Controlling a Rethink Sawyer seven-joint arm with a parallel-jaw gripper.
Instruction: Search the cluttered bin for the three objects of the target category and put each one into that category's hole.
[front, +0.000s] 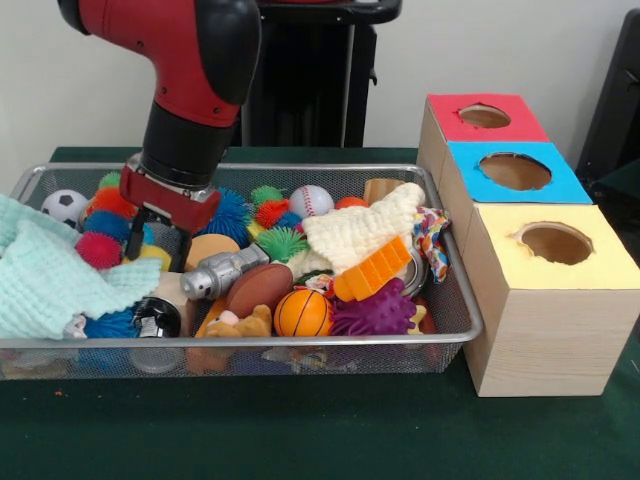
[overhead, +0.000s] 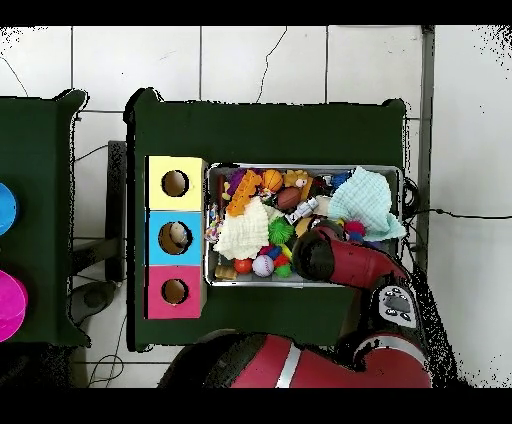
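The wire mesh bin (front: 300, 341) is packed with toys and cloths; it also shows in the overhead view (overhead: 300, 167). My gripper (front: 160, 238) hangs low over the bin's left half, open, its black fingers (front: 183, 250) down among spiky balls, holding nothing. No crinkly plastic wrapper shows clearly in the clutter. Three wooden boxes stand right of the bin, with red (front: 485, 115), blue (front: 515, 172) and yellow (front: 555, 243) tops, each with a round hole. In the overhead view something pale lies inside the blue box's hole (overhead: 178, 236), and the arm hides the gripper.
A mint cloth (front: 50, 275) covers the bin's left end and a cream knitted cloth (front: 365, 230) lies right of centre. A silver robot-like toy, a brown football (front: 262, 285), a small basketball (front: 302, 312) and a purple spiky toy (front: 378, 315) sit near the front.
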